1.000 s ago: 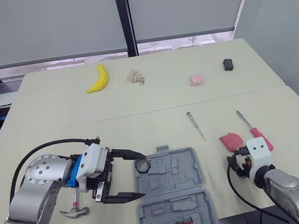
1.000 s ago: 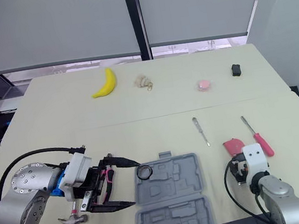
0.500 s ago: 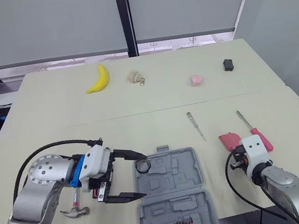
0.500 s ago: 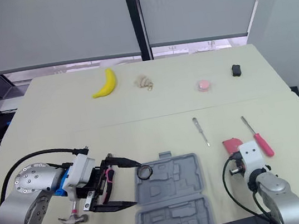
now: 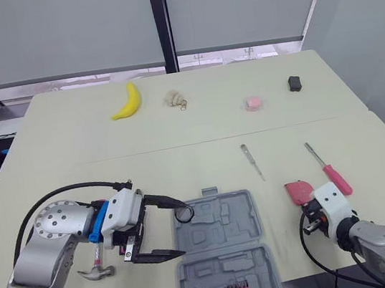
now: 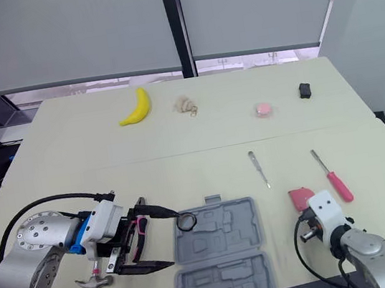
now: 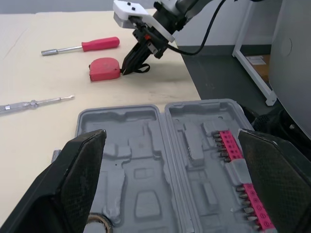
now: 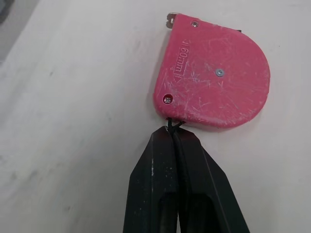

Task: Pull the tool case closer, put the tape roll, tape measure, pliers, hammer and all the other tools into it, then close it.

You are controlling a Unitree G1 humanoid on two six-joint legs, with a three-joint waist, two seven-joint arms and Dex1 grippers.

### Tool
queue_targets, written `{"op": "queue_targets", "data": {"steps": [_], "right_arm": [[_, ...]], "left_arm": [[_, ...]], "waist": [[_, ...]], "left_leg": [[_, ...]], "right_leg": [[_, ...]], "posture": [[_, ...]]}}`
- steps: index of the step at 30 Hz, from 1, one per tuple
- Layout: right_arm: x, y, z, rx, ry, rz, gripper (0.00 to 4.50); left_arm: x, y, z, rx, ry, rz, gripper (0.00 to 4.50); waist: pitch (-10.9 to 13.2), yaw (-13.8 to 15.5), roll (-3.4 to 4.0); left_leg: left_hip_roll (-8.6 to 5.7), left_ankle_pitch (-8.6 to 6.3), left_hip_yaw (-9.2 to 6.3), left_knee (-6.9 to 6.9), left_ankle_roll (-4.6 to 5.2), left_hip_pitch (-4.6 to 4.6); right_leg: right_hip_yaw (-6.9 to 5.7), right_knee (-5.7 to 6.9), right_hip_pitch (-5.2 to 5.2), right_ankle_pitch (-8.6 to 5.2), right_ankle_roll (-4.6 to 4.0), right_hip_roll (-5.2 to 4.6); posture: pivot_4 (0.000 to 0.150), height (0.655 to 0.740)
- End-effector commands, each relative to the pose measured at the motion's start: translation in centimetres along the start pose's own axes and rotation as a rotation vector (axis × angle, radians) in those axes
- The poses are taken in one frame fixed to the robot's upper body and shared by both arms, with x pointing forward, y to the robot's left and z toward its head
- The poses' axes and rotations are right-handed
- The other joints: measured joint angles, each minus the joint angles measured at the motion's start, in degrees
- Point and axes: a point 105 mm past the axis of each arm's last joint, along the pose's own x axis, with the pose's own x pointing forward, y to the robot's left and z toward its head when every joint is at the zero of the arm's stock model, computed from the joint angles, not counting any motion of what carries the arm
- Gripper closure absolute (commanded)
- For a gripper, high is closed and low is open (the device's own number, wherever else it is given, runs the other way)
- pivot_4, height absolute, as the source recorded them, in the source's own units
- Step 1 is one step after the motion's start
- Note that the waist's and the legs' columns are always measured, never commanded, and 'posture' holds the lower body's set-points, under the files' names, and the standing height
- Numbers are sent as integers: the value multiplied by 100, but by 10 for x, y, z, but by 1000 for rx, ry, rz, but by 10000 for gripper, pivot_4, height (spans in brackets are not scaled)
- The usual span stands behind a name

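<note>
The right gripper was pinched shut on the thin black strap of the tape measure, which lay right of the open tool case; so slight a hold might slip on lifting, dropping it short

Open tool case, near centre.
Tape roll at far-left corner; hammer, pliers left; tape measure, red screwdriver right.

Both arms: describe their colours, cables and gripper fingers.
Left arm: silver-grey rounded housings, blue wrist piece, white block, looping black cable. Left gripper: two long tapered black fingers. Right arm: silver-grey, white block, black cable. Right gripper: black fingers.
</note>
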Motion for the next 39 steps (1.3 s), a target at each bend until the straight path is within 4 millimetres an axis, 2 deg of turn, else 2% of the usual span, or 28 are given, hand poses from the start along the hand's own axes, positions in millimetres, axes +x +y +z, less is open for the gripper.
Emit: {"op": "queue_targets", "data": {"steps": [1,16,31,37,39], "right_arm": [[-8,14,-4,12,30,85,44841],[-33,47,-23,40,114,189,44841],[-41,48,-24,104,154,185,44841],[-60,49,-25,138,192,210,31953],[-76,54,-22,118,207,265,27099]], "left_arm": [[2,-6,7,41,14,-31,0],[8,-13,10,33,14,-55,0],[14,-16,10,20,-3,-64,0],[16,-18,8,14,-8,-64,0],[15,-18,8,11,-10,-63,0]], "waist": [[0,1,0],[0,2,0],[-1,3,-1],[-1,4,0],[-2,6,8]], "left_leg": [[0,0,0,0,0,1],[1,0,-1,1,0,1],[0,0,-2,1,0,1],[0,0,-2,1,0,1],[1,0,-1,2,0,0]], "right_leg": [[1,0,0,0,0,0],[1,-1,1,-15,26,-1],[1,-1,2,-16,28,-1],[1,-1,2,-17,28,-1],[2,0,1,-17,28,-1]], "posture": [[1500,7274],[1500,7274],[1500,7274],[1500,7274],[1500,7274]]}}
